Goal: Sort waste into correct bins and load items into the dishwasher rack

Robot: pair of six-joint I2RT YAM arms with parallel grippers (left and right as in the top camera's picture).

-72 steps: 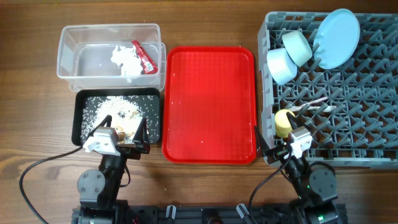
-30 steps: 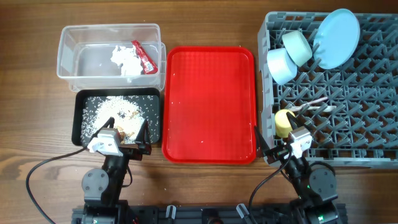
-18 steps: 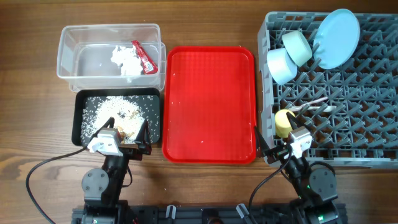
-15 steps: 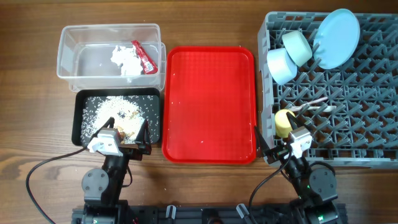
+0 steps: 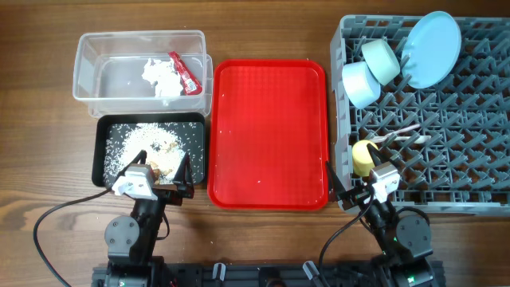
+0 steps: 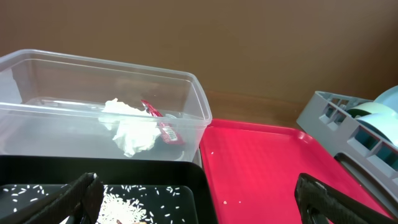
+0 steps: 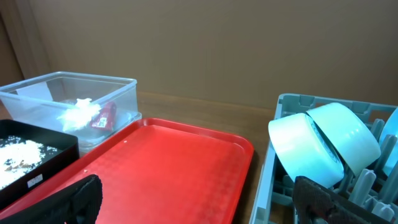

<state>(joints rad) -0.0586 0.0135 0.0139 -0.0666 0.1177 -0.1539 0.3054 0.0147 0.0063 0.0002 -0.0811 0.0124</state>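
Two tools sit at the near edge of the desk, both with their jaws spread wide and nothing between them.

Farthest left is the left tool, which hangs over the near end of the black tray. Beige-brown food scraps with white rice-like crumbs are scattered across the tray floor, just ahead of and below this tool's fingers. Straight ahead of the tool, past the tray's far edge and touching it, stands the clear tub. Inside it the crumpled white tissue lies near the middle, and the red-and-white wrapper rests just beside it on the right.

To the right of the left tool, and to the left of the right tool, the red tray lies flat on the desk with a few pale crumbs on it.

Next comes the right tool, which hovers at the near left corner of the dishwasher rack. The yellow cup sits in the rack just ahead of this tool. The white fork and spoon lie across the pegs a little further ahead and to its right. Well ahead, at the rack's far left, the light blue bowl leans on its side with the mint green bowl tilted against it. Beyond them to the right, the pale blue plate stands on edge between the pegs.
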